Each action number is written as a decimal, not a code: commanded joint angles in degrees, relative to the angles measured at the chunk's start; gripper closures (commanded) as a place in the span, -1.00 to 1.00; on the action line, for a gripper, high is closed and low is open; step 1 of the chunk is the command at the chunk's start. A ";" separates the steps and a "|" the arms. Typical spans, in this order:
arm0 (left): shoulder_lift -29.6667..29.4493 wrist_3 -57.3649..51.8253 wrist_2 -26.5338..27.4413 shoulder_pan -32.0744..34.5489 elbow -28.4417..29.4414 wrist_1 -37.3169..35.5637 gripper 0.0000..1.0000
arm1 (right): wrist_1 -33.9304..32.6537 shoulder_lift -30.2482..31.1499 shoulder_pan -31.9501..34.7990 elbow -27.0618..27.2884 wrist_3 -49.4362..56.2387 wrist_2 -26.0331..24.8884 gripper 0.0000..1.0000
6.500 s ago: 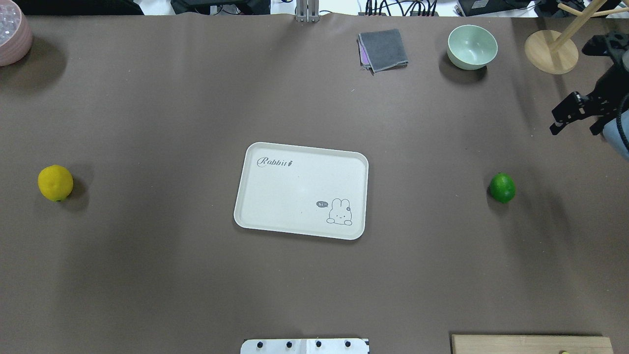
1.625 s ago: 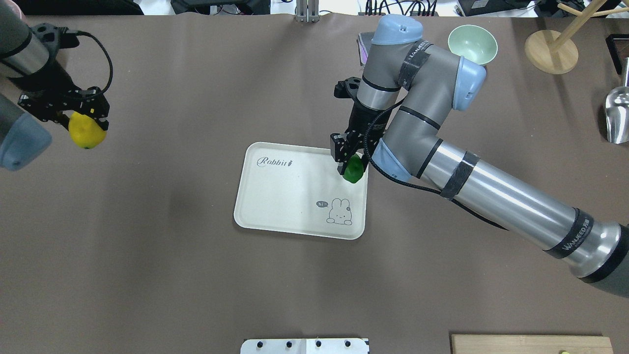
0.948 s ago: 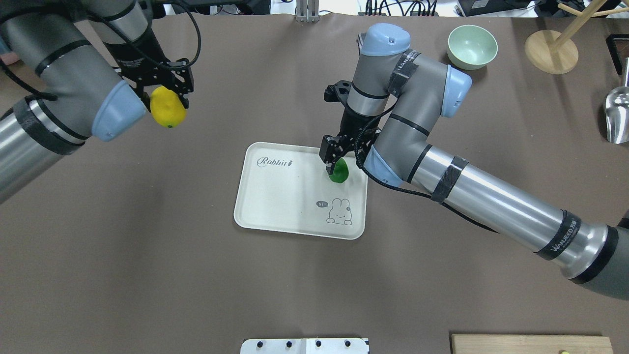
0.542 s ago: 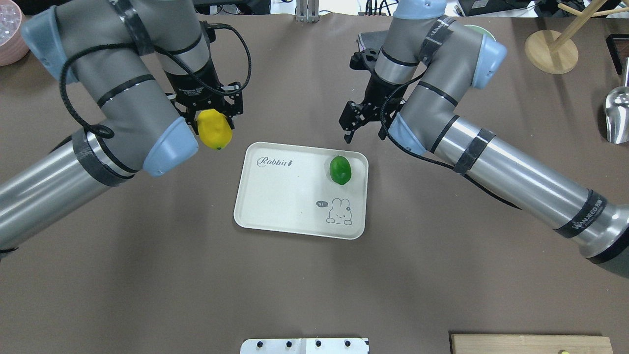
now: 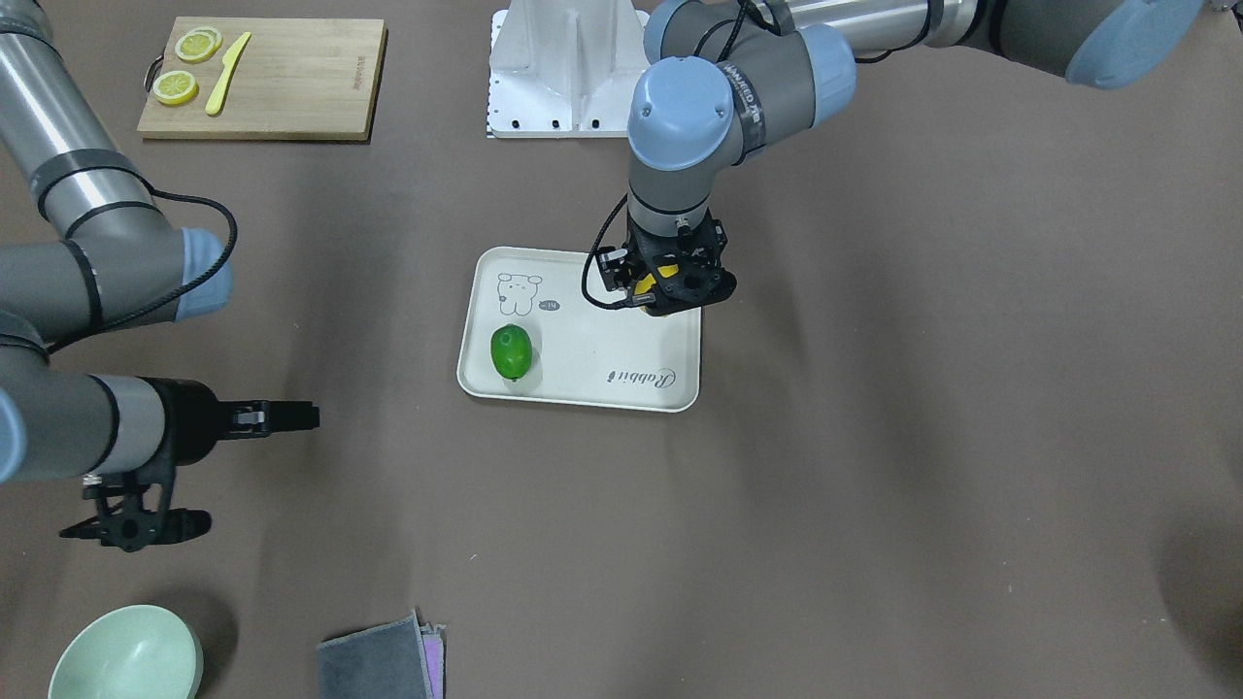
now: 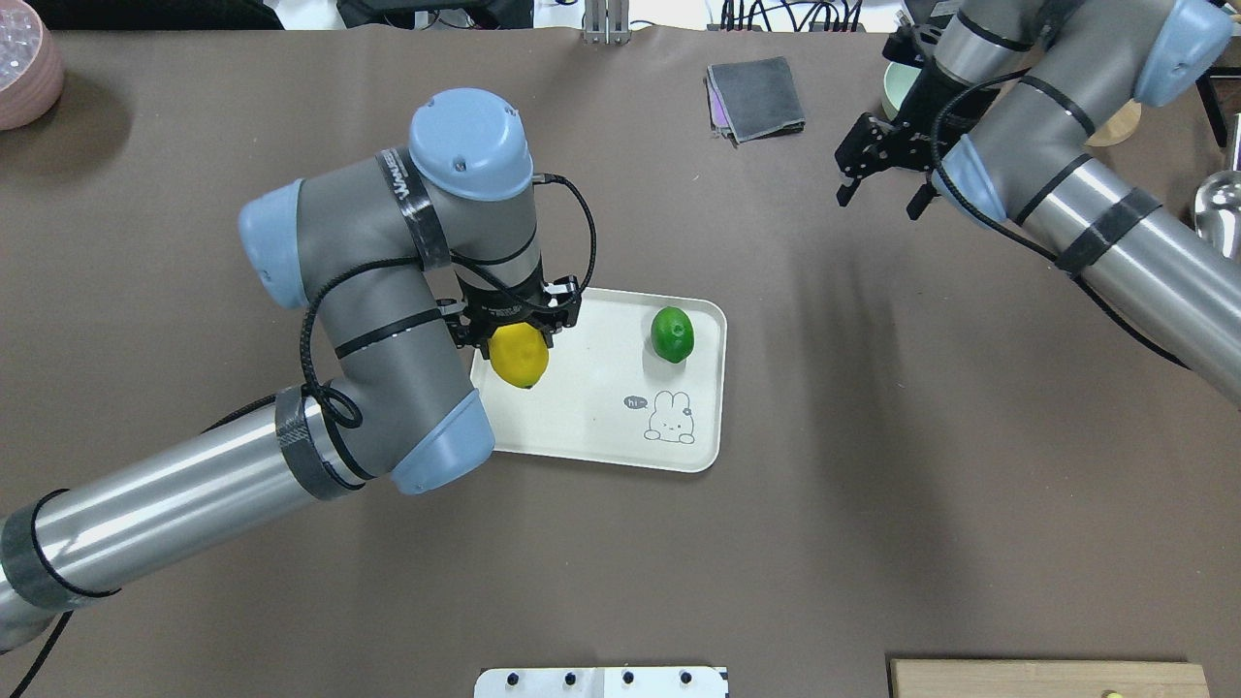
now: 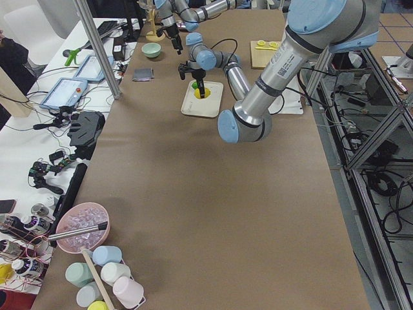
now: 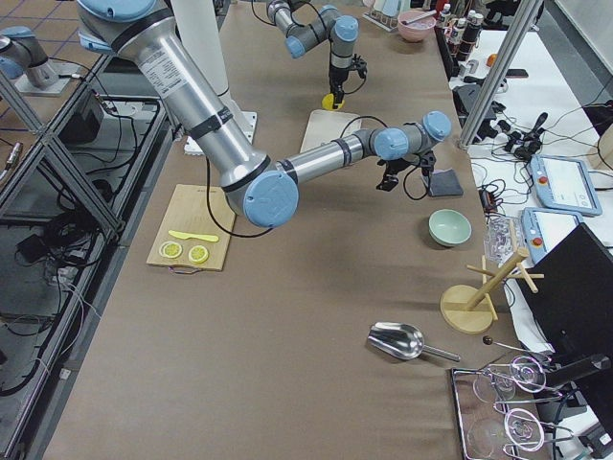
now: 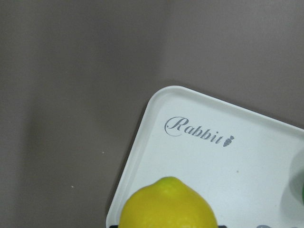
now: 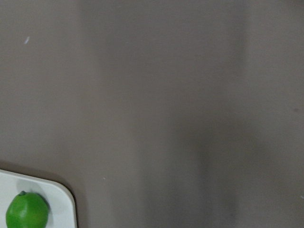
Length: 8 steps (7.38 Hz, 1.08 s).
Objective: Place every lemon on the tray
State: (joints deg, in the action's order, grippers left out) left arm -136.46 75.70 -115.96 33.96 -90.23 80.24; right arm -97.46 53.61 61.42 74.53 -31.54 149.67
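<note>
The cream tray (image 6: 601, 427) with the rabbit drawing lies mid-table. The green lemon (image 6: 671, 334) rests on its far right part, free of any gripper; it also shows in the front view (image 5: 512, 351) and the right wrist view (image 10: 27, 211). My left gripper (image 6: 517, 334) is shut on the yellow lemon (image 6: 520, 359) and holds it over the tray's left end, near the "Rabbit" lettering (image 9: 199, 135). The yellow lemon fills the bottom of the left wrist view (image 9: 168, 204). My right gripper (image 6: 879, 202) is open and empty, above the table at the back right.
A grey cloth (image 6: 756, 97) and a green bowl (image 5: 126, 655) lie at the back. A wooden cutting board (image 5: 291, 78) with lemon slices and a yellow knife lies near the robot's base. A pink bowl (image 6: 24, 63) and a metal scoop (image 6: 1222, 204) stand at the table's ends.
My left gripper has carried the yellow lemon from beside the tray's far left corner to over the tray. My open right gripper has drawn back to the far right. The green lemon has been moved from the bare table onto the tray.
</note>
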 commanded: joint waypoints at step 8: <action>0.84 0.24 5.22 -3.90 5.51 7.92 -0.97 | 7.61 33.81 10.19 25.05 10.01 -11.23 -0.98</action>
State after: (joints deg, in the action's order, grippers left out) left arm -135.62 76.03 -110.67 29.92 -84.30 88.16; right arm -93.61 83.41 69.62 99.55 -21.66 140.70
